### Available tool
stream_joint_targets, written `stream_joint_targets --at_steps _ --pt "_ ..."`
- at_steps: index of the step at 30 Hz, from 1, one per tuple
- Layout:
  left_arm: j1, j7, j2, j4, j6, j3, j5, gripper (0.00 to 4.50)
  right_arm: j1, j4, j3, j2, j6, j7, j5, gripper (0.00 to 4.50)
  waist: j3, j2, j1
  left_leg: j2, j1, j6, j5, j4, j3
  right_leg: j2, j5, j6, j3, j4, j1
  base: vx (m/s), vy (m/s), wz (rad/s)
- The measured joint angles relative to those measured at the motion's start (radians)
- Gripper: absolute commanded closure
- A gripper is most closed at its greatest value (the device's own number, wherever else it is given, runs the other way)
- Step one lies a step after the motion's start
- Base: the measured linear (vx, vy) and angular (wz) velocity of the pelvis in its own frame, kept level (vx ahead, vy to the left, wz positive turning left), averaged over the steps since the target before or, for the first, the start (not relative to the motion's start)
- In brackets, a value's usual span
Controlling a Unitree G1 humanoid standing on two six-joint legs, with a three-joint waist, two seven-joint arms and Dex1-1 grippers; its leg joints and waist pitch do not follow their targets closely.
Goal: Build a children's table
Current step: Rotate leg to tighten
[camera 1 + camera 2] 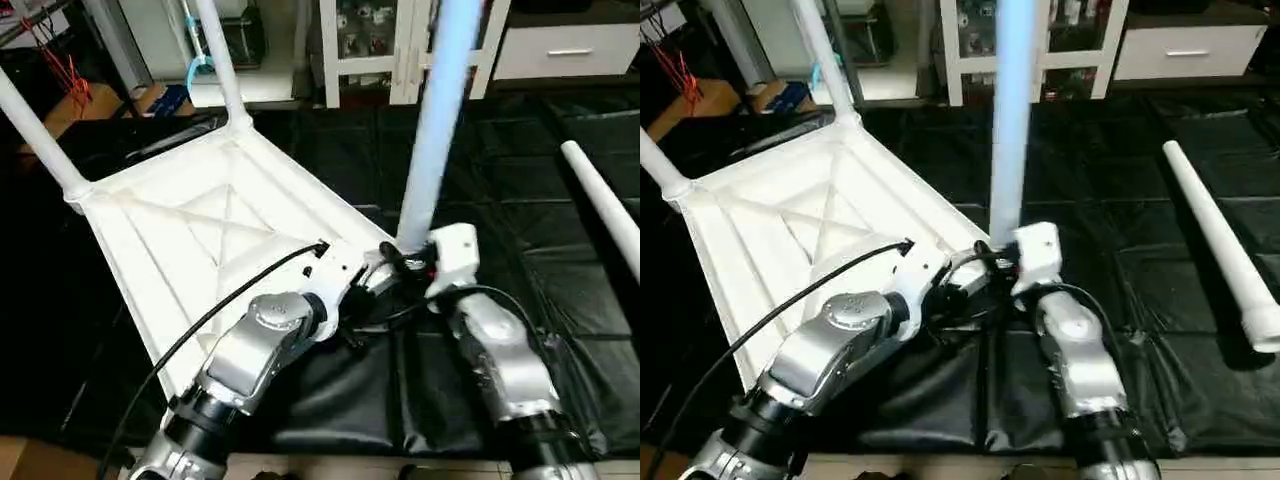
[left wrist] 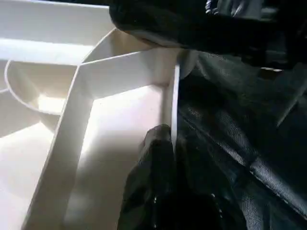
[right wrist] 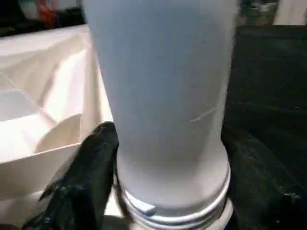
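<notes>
The white tabletop (image 1: pixel 200 220) lies upside down on the black mat, its X ribs facing up. Two white legs (image 1: pixel 35 135) (image 1: pixel 220 60) stand in its far corner sockets. A third leg (image 1: pixel 435 120) stands upright at the near right corner, with its threaded base (image 3: pixel 177 211) at the socket. My right gripper (image 3: pixel 168 158) is shut on this leg just above the base, one black finger (image 3: pixel 91 163) on each side. My left gripper (image 2: pixel 170 139) is shut on the tabletop's thin rim (image 2: pixel 173 105) beside that corner. A fourth leg (image 1: pixel 1220 240) lies loose on the mat at the right.
A black mat (image 1: pixel 500 180) covers the floor under the work. White cabinets (image 1: pixel 400 50) and a drawer unit (image 1: pixel 565 45) stand behind it. A cardboard box with red wires (image 1: pixel 60 70) sits at the far left. A black cable (image 1: pixel 200 320) runs over my left forearm.
</notes>
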Motion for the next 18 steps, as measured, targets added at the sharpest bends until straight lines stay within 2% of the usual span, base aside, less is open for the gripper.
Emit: stream_joint_targets --at_steps 1,2,5,6,7,10,13,18 --pt "0.004 -0.037 0.034 -0.017 -0.013 -0.012 0.002 4.5 0.002 -0.008 0.0 -0.018 0.009 0.052 0.03 0.87 0.0 0.0 -0.001 0.0 0.0 0.0 0.0 0.0 0.0 0.0 0.005 -0.001 0.0 0.001 -0.001 0.0 0.0 0.0" --pt "0.012 -0.067 0.058 -0.031 -0.022 -0.013 -0.002 4.5 0.003 -0.015 0.0 -0.033 0.019 0.1 0.056 0.87 0.0 0.0 -0.002 0.001 0.0 0.0 0.0 -0.001 0.0 0.0 0.01 0.0 -0.001 0.002 -0.002 0.0 0.0 0.0" --pt "0.035 -0.12 0.093 -0.068 -0.026 -0.012 -0.017 4.5 -0.005 -0.051 0.001 -0.082 0.044 0.228 0.115 0.65 -0.001 0.001 0.002 0.004 0.0 0.0 0.0 -0.003 0.0 0.002 0.015 0.0 -0.004 0.002 -0.002 0.0 0.0 0.0" --pt "0.046 -0.137 0.109 -0.083 -0.027 -0.018 -0.019 4.5 -0.006 -0.068 0.006 -0.115 0.056 0.281 0.129 0.55 -0.002 0.003 0.002 0.005 0.0 0.0 0.0 -0.004 0.0 0.002 0.018 -0.004 -0.004 0.003 -0.002 0.077 -0.043 0.07" --pt "0.073 -0.173 0.15 -0.118 -0.035 -0.024 -0.036 4.5 -0.002 -0.099 0.033 -0.196 0.075 0.387 0.151 0.37 -0.003 0.005 0.008 0.005 0.0 0.0 0.0 -0.004 0.0 0.003 0.018 -0.003 -0.004 0.004 -0.001 0.056 -0.025 0.06" --pt "0.113 -0.25 0.218 -0.174 -0.041 -0.028 -0.066 4.5 0.012 -0.137 0.049 -0.31 0.098 0.548 0.165 0.2 -0.003 0.003 0.027 0.01 -0.001 0.005 0.003 -0.003 0.0 0.006 0.011 0.002 -0.006 0.004 -0.001 0.067 -0.013 0.03" --pt "0.117 -0.285 0.242 -0.197 -0.042 -0.031 -0.078 4.5 0.025 -0.153 0.082 -0.355 0.096 0.639 0.167 0.2 -0.003 0.003 0.034 0.01 -0.002 0.006 0.002 -0.004 0.0 0.006 0.009 0.002 -0.006 0.005 -0.002 0.017 -0.003 0.0" --pt "0.127 -0.327 0.28 -0.214 -0.042 -0.031 -0.087 4.5 0.036 -0.153 0.105 -0.421 0.089 0.729 0.161 0.2 -0.001 -0.001 0.04 0.01 -0.002 0.006 0.002 -0.001 0.001 0.005 0.009 0.002 -0.004 0.007 -0.002 0.0 0.0 0.0"
